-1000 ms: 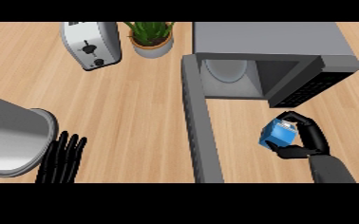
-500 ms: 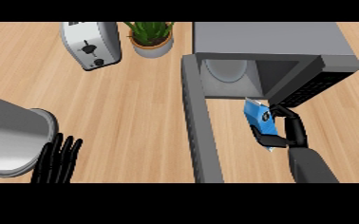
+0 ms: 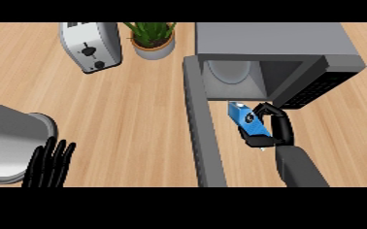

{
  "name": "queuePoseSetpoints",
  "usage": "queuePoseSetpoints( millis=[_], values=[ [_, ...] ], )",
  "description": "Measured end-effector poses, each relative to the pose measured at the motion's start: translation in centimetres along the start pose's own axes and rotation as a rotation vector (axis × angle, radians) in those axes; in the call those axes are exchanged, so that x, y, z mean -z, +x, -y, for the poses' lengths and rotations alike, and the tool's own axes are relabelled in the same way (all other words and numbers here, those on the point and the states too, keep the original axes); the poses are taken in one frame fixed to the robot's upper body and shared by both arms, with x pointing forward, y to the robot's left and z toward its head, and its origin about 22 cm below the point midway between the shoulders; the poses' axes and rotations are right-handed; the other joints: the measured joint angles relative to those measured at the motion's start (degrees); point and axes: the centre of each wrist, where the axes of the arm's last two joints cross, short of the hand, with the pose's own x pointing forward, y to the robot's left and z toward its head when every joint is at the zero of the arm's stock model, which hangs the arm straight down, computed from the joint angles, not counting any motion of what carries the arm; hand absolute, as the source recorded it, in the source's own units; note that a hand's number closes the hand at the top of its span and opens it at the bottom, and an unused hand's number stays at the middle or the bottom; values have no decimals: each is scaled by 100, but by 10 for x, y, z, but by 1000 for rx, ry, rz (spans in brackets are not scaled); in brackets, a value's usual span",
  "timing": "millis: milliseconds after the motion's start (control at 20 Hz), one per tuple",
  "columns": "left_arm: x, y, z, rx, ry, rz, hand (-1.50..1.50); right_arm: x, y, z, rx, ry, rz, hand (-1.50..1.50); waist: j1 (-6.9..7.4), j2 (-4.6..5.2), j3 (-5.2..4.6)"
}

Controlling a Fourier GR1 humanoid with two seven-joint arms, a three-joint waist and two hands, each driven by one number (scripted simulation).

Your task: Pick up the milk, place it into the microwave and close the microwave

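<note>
Milk (image 3: pixel 248 120) sits curled in my right hand (image 3: pixel 276 128), long axis aimed upper left at the microwave (image 3: pixel 287 46) cavity; left hand (image 3: pixel 49 164) rests straight-fingered, lower left.

Right hand (image 3: pixel 276 126) curled round blue milk carton (image 3: pixel 248 119), carton tilted, just in front of open microwave (image 3: pixel 287 43) cavity. Microwave door (image 3: pixel 199 126) swung open, edge-on, left of carton. Round glass turntable (image 3: pixel 231 71) visible inside. Left hand (image 3: pixel 49 164) open, fingers up, at lower left beside grey pot (image 3: pixel 18 143). Toaster (image 3: pixel 90 46) and potted plant (image 3: pixel 152 39) at far edge of wooden desk (image 3: pixel 129 116).
</note>
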Motion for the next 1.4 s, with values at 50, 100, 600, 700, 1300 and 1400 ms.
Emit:
queuePoseSetpoints(
  millis=[50,100,600,700,1300,1400],
  values=[
    [1,-1,-3,2,3,-3,-150,-2,1,-6,13,3,7,150,-18,-7,-1],
    [2,-3,-4,3,5,-5,-150,2,4,-9,18,8,19,150,-25,-6,2],
    [-7,5,-19,4,18,-14,-150,28,39,-37,-29,-44,92,150,-42,-20,3],
    [-4,6,-23,5,21,-16,-150,38,49,-40,-48,-56,92,150,-42,-17,4],
    [-6,-6,-30,-7,22,-25,-150,106,75,-49,-209,-67,31,150,45,17,7],
    [-1,-4,-29,-10,13,-23,-150,115,75,-45,-265,-67,19,150,66,28,8]
  ],
)
